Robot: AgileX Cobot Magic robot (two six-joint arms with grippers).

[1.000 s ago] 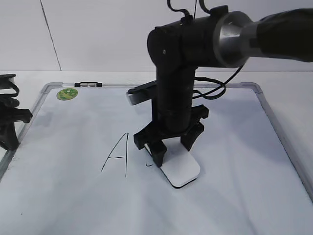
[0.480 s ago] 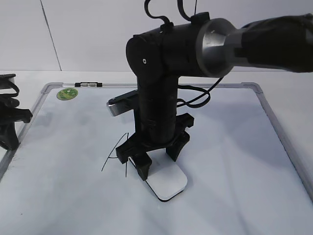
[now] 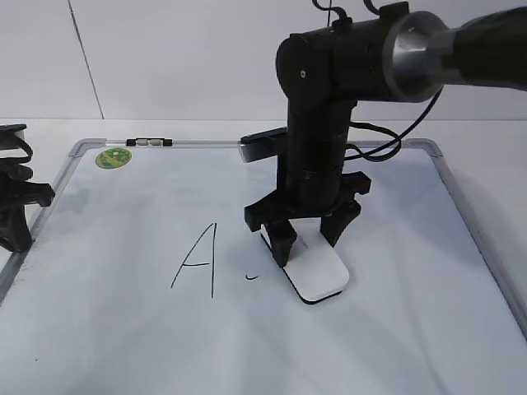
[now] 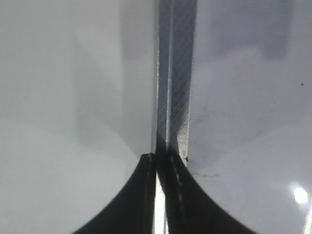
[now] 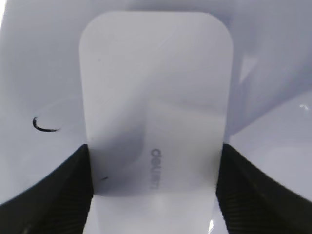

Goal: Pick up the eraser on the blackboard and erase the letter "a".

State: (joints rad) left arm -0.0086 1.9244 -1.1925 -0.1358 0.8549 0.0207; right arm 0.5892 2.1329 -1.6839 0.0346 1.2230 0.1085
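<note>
My right end effector (image 3: 307, 237) is clamped on the eraser (image 3: 316, 271), its fingers (image 5: 58, 195) pressed against both long sides, and the eraser lies flat on the blackboard (image 3: 461, 214) near the board's middle. Just left of it only a short curved stroke of the letter "a" (image 3: 252, 278) shows, with the capital "A" (image 3: 198, 260) further left. My left end effector (image 4: 158, 195) is clenched with nothing in it, over the board's left frame edge. The board lies on the tabletop (image 3: 486, 132).
</note>
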